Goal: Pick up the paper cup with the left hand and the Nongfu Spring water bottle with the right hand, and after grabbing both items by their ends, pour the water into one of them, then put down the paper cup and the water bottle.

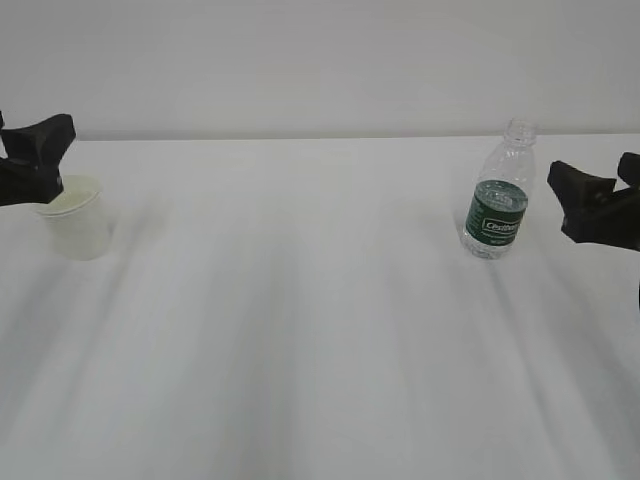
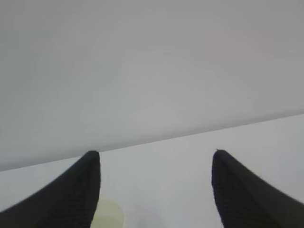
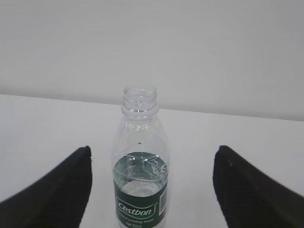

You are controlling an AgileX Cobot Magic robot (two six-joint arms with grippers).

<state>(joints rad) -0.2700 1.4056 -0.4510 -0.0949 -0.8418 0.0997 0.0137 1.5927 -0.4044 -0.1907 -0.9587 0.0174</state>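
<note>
A white surface [image 1: 320, 350] meets a pale grey wall [image 1: 320, 60]. The water bottle [image 1: 498, 200] (uncapped) stands upright, right pincer [image 3: 152, 190] spread wide just beside it, empty. Far left of the bottle, the paper cup [image 1: 78, 220] sits under the wide, empty left pincer [image 2: 156, 190].

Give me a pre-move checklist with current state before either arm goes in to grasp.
1. Left gripper open: ok, fingers spread, nothing between them.
2. Right gripper open: ok, nothing held.
3. Water bottle upright, centred between the right fingers: ok; it stands ahead of the tips, untouched.
4. Bottle uncapped: ok, neck open; water sits around label height.
5. Paper cup upright: ok.
6. Cup centred for the left gripper: not ok, only its rim shows low, beside the left finger.
</note>
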